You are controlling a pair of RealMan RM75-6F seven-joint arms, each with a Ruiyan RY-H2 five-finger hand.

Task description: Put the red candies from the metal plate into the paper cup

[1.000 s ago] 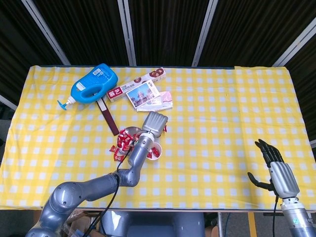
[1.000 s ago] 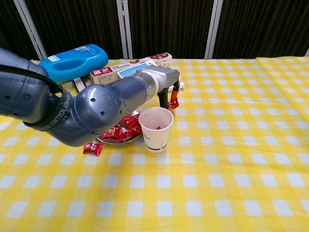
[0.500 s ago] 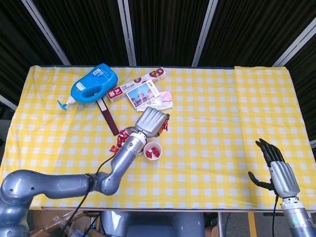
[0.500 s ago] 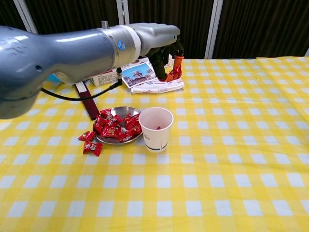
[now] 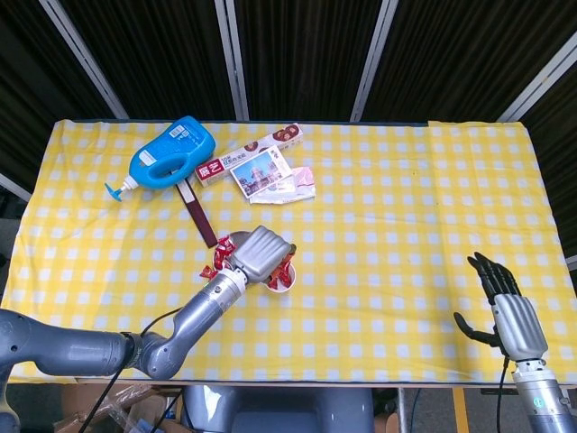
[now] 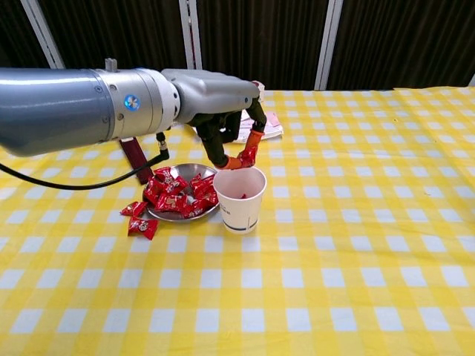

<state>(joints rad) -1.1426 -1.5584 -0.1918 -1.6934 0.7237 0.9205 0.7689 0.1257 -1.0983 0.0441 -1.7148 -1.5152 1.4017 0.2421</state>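
My left hand (image 6: 223,111) pinches a red candy (image 6: 247,157) just above the paper cup (image 6: 240,197) mid-frame. More red candies fill the metal plate (image 6: 178,196) beside it. My right hand (image 5: 505,307), lower right, is spread.

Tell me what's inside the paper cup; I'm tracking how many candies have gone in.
In the chest view, the paper cup shows one small bit of red candy against its inner wall. The cup's near wall hides the bottom, and in the head view the left hand covers part of the cup, so no count is possible.
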